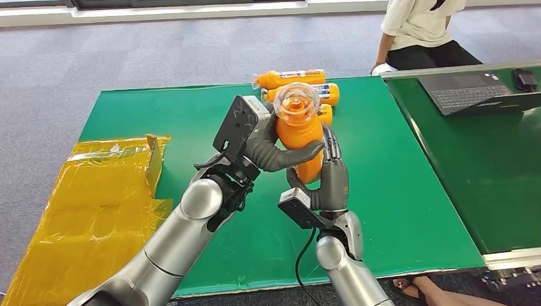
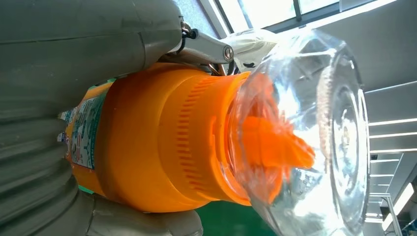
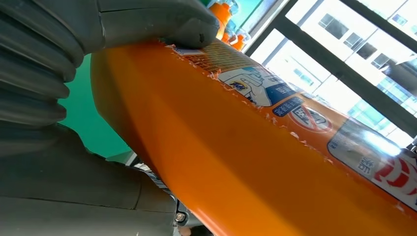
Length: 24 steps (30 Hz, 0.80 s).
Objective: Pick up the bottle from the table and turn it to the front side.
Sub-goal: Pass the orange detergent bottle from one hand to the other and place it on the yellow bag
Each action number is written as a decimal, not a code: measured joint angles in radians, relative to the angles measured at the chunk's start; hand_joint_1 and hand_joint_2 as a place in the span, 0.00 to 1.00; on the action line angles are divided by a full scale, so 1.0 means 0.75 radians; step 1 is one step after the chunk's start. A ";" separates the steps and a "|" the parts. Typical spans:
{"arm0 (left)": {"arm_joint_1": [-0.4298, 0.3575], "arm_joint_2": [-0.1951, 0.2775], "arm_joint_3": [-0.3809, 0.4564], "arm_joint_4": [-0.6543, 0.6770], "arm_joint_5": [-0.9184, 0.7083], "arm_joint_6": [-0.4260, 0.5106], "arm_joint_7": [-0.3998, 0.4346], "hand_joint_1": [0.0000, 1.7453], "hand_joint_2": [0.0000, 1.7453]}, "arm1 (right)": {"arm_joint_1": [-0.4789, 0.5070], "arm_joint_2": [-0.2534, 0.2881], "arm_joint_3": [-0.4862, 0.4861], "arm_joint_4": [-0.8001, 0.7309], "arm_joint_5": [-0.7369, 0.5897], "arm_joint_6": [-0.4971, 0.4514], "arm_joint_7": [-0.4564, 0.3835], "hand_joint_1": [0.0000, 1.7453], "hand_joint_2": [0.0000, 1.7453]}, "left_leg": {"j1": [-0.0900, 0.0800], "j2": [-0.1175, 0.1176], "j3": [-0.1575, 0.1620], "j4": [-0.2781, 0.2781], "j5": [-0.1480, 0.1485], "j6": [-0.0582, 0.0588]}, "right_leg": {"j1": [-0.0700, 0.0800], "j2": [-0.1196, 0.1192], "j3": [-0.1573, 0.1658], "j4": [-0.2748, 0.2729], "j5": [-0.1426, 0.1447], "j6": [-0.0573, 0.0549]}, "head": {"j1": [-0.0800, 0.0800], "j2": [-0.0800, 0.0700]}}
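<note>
Bottle [image 1: 298, 131] held up above the middle of the green desk [image 1: 408, 191], clear domed cap toward the camera, base pointing down and away. Both hands on it: left hand [image 1: 271, 150] wraps the upper body just below the cap, thumb across the near side; right hand [image 1: 332, 172] rests open against the lower body from the right.

Handling, judged: rigid orange plastic, smooth and probably slippery; label edge looks frayed in the right wrist view. Likely moderate weight if full. Best purchase is the broad body, not the clear cap, which looks thin.

Three more orange bottles [image 1: 300, 86] lie at the far edge. Yellow film [image 1: 96, 204] at left.
</note>
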 joint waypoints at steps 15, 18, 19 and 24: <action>0.010 -0.003 0.000 -0.015 -0.029 0.040 -0.003 1.00 1.00 | 0.103 0.000 -0.023 -0.198 -0.045 0.022 0.032 0.00 0.00 | 0.000 0.000 0.000 0.000 0.000 0.000 | 0.000 0.000 0.000 0.000 0.000 0.000 | 0.000 0.000; 0.012 -0.004 0.000 -0.015 -0.029 0.040 -0.003 1.00 1.00 | 0.108 0.000 -0.023 -0.211 -0.044 0.023 0.032 0.00 0.00 | 0.000 0.000 0.000 0.000 0.000 0.000 | 0.000 0.000 0.000 0.000 0.000 0.000 | 0.000 0.000; 0.012 -0.004 0.000 -0.015 -0.029 0.040 -0.003 1.00 1.00 | 0.109 0.000 -0.023 -0.214 -0.044 0.023 0.032 0.00 0.00 | 0.000 0.000 0.000 0.000 0.000 0.000 | 0.000 0.000 0.000 0.000 0.000 0.000 | 0.000 0.000; 0.013 -0.005 0.000 -0.017 -0.030 0.041 -0.003 1.00 1.00 | 0.112 0.000 -0.023 -0.221 -0.044 0.024 0.032 0.00 0.00 | 0.000 0.000 0.000 0.000 0.000 0.000 | 0.000 0.000 0.000 0.000 0.000 0.000 | 0.000 0.000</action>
